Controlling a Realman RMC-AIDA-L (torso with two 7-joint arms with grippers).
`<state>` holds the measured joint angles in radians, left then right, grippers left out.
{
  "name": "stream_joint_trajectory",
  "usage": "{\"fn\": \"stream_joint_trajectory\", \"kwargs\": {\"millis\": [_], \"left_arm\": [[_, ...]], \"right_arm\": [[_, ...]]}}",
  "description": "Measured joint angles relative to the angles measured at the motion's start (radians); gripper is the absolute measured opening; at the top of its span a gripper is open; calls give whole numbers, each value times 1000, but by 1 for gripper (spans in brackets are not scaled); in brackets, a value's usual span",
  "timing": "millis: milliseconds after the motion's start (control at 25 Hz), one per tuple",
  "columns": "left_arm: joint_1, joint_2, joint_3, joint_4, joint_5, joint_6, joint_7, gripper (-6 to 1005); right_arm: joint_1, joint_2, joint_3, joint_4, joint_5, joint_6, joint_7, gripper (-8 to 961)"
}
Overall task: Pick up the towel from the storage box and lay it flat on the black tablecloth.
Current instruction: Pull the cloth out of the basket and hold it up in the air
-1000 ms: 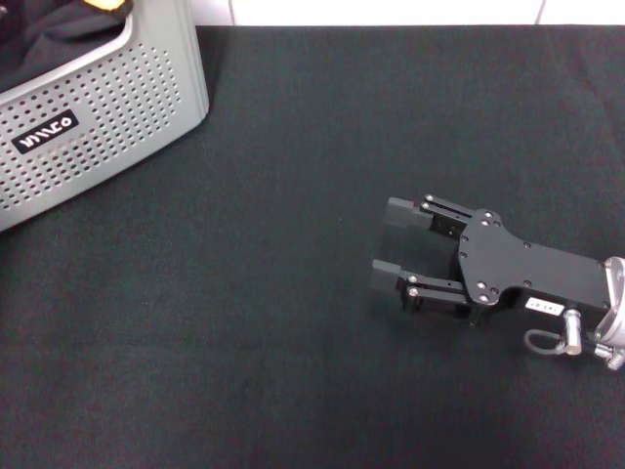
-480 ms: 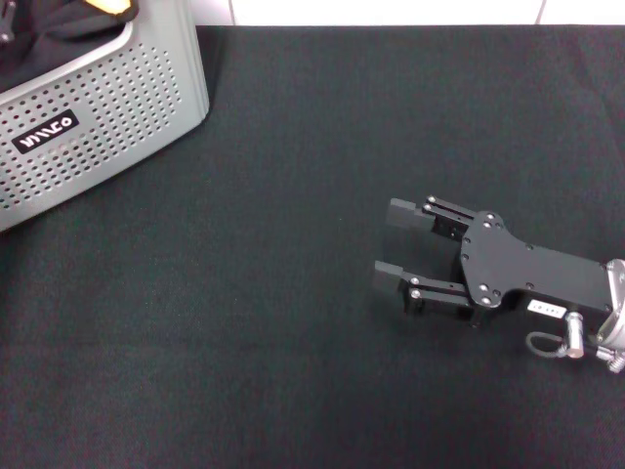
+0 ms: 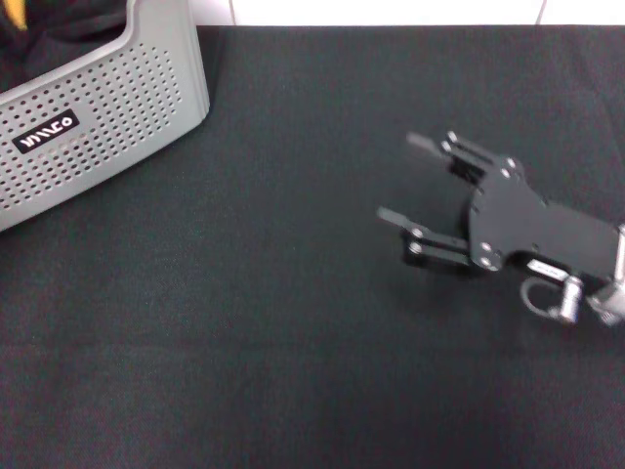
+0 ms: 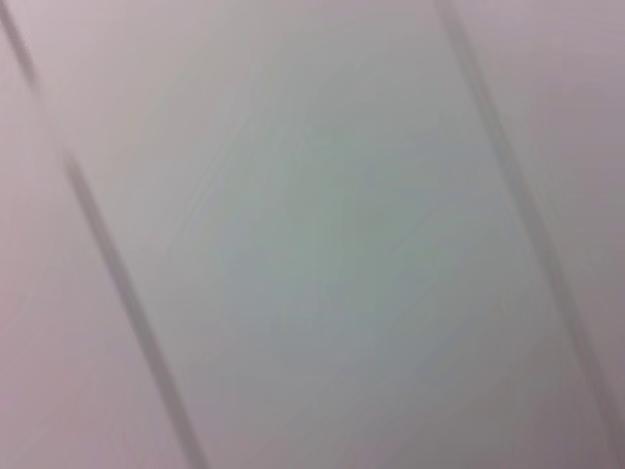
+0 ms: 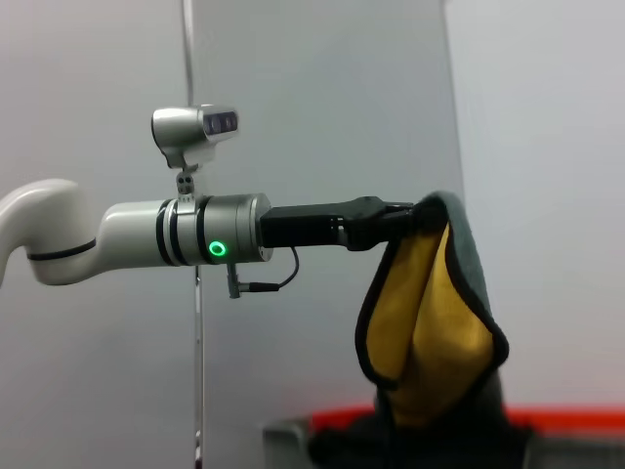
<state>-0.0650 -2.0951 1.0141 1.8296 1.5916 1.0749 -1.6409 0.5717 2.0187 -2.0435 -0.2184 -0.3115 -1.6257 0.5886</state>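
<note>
Towel [image 5: 430,322] in raised left gripper [image 5: 415,217]

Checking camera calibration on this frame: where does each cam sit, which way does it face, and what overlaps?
Head view: on the head, facing down at the black tablecloth; shows the right pincer, open, and the storage box.
Left wrist view: on the left wrist, facing a blurred pale surface with dark lines; no body part shows.
Right wrist view: on the right wrist, facing across at the left pincer, shut on the towel, hanging above the box.
Shared: head and right wrist views both catch the box and towel.
</note>
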Motion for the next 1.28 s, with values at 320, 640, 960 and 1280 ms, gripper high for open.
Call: {"fn": "stream_joint_trajectory", "kwargs": {"millis": [320, 640, 960, 1280], "left_arm": [[13, 0, 12, 83, -112, 67, -95, 27], [18, 0, 76, 85, -73, 87, -113, 27], [4, -1, 160, 47, -3, 86, -116, 26], [-15, 0, 173, 6, -2, 86, -116, 25]], "right_arm": [[-110, 8, -4, -345, 1, 261, -334, 786], [-280, 10, -151, -639, 120, 445, -803, 710], [-254, 10, -399, -682, 600, 473, -1563, 676], [-198, 10, -455, -688, 746, 463, -1742, 674]]}}
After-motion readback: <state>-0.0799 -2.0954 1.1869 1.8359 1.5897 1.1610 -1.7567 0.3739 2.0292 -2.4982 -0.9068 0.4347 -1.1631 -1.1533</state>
